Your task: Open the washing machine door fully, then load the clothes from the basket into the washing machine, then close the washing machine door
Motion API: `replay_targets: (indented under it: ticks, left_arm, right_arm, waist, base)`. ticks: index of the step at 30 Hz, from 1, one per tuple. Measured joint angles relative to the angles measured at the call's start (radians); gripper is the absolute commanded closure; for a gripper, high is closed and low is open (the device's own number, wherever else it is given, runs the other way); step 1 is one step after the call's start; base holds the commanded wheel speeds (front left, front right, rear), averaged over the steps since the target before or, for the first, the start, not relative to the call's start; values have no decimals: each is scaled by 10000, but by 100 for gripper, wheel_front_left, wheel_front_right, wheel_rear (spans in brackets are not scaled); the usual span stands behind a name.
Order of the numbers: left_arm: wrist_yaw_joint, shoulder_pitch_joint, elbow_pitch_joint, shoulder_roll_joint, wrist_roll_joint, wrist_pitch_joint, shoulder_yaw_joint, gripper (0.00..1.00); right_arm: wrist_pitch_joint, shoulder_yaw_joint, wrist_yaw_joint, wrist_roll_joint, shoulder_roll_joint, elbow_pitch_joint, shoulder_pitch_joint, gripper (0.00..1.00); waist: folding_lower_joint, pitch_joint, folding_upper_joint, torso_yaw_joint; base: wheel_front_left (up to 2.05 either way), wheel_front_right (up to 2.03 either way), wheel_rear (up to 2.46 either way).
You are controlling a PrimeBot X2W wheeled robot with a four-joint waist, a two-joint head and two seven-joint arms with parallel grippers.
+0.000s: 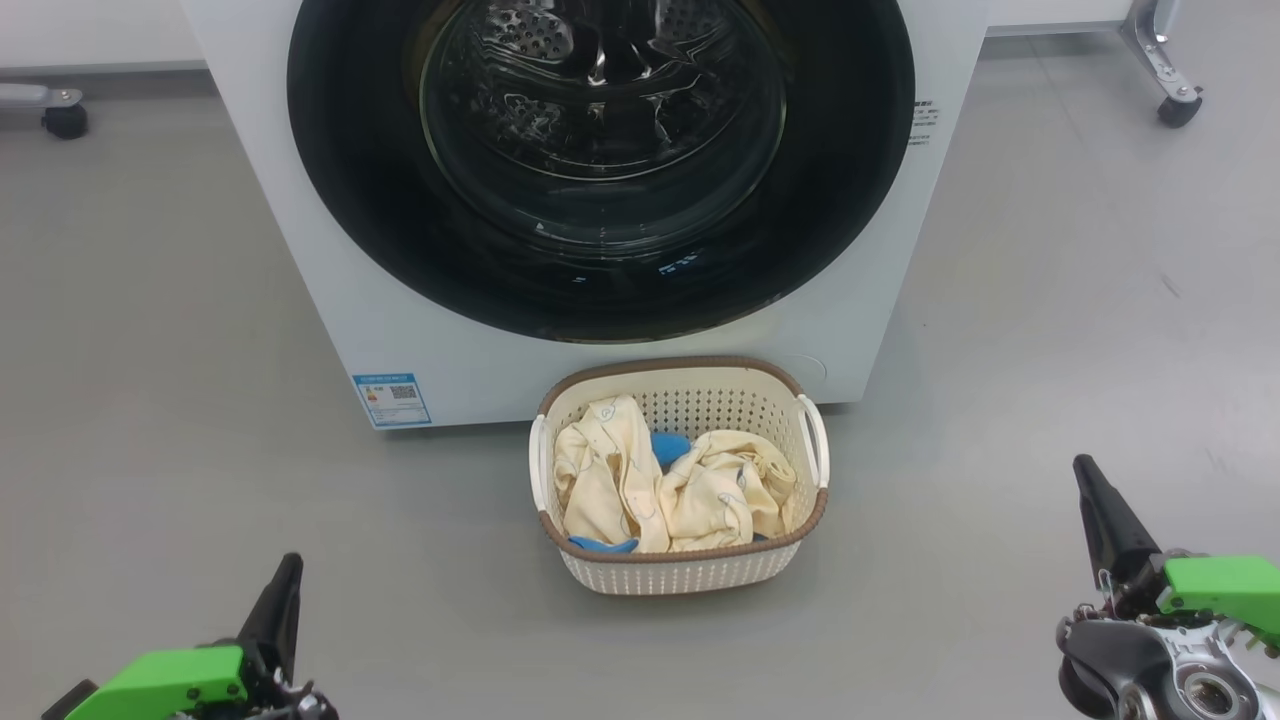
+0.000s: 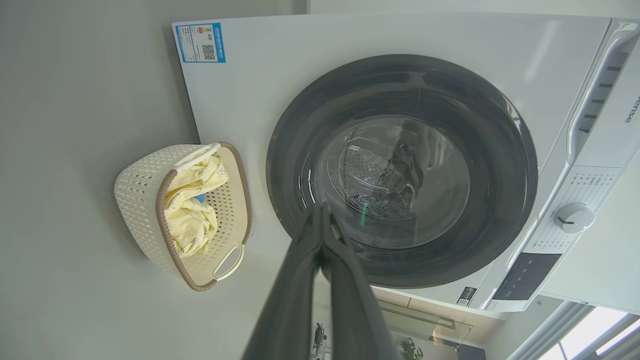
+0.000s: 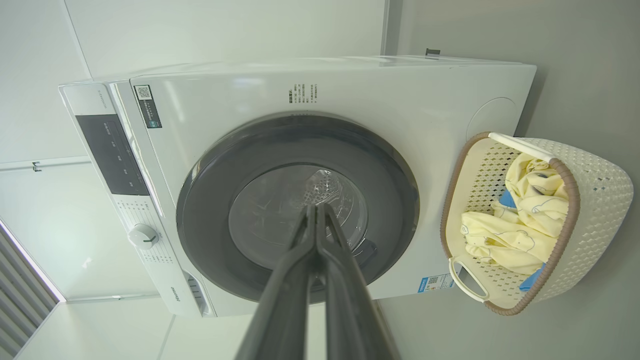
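The white washing machine stands ahead with its round black-rimmed door closed flat against the front; the steel drum shows through the glass. On the floor just before it sits the cream basket, holding pale yellow clothes and small blue pieces. My left gripper is low at the left and my right gripper low at the right, both well short of basket and door. Each is shut with nothing held, its fingers pressed together in the wrist views.
Grey floor surrounds the machine and basket. A caster sits at the far left and a wheeled metal leg at the far right. The control panel and dial run along the machine's top edge.
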Motion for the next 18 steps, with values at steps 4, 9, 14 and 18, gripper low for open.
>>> replay_targets:
  ticks: [4,9,14,18]
  left_arm:
    - [0,0,0,0,0,0,4,100]
    - [0,0,0,-4,0,27,12,100]
    - [0,0,0,-8,0,27,15,100]
    - [0,0,0,-10,0,27,17,100]
  right_arm:
    - [0,0,0,0,2,0,0,100]
    - [2,-2,0,0,2,0,0,100]
    - [2,-2,0,0,2,0,0,100]
    - [10,-4,0,0,2,0,0,100]
  waist:
    - [0,0,0,0]
    - [0,0,0,0]
    - [0,0,0,0]
    - [0,0,0,0]
  base:
    - [0,0,0]
    - [0,0,0]
    - [0,0,0]
    - [0,0,0]
